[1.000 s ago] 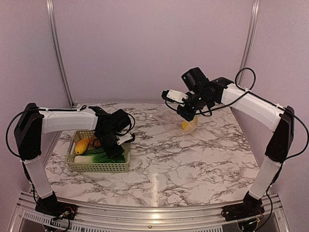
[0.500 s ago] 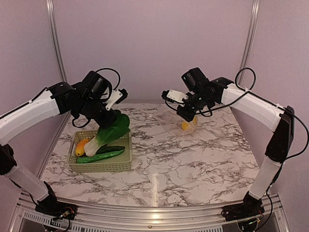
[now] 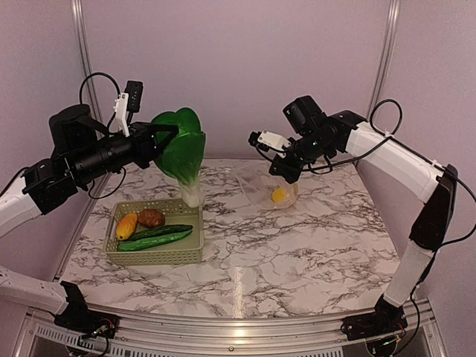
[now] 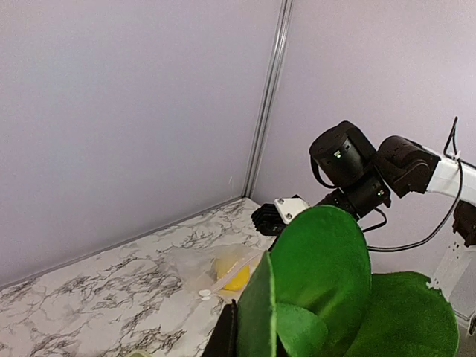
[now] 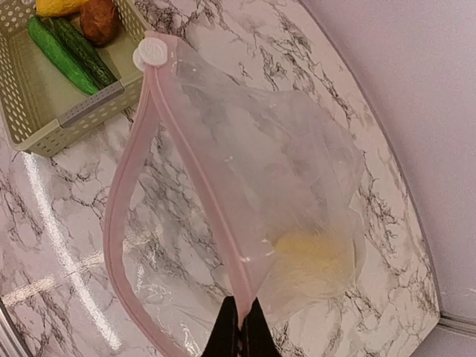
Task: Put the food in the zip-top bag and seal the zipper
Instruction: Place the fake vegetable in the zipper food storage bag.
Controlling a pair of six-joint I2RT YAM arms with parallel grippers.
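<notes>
loading step, it seems: left fingers (image 3: 158,134) pinch the bok choy (image 3: 181,152) aloft, right fingers (image 5: 238,327) pinch the bag (image 5: 245,171) by its rim; next, the bok choy must reach the bag's mouth.

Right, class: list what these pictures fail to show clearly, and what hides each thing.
- Left wrist view: the grip of the left hand, buried behind the leafy vegetable.
- Right wrist view: the yellow fruit in the basket, cut off by the top edge.
- Right wrist view: the yellow food inside the bag, blurred by plastic.
</notes>
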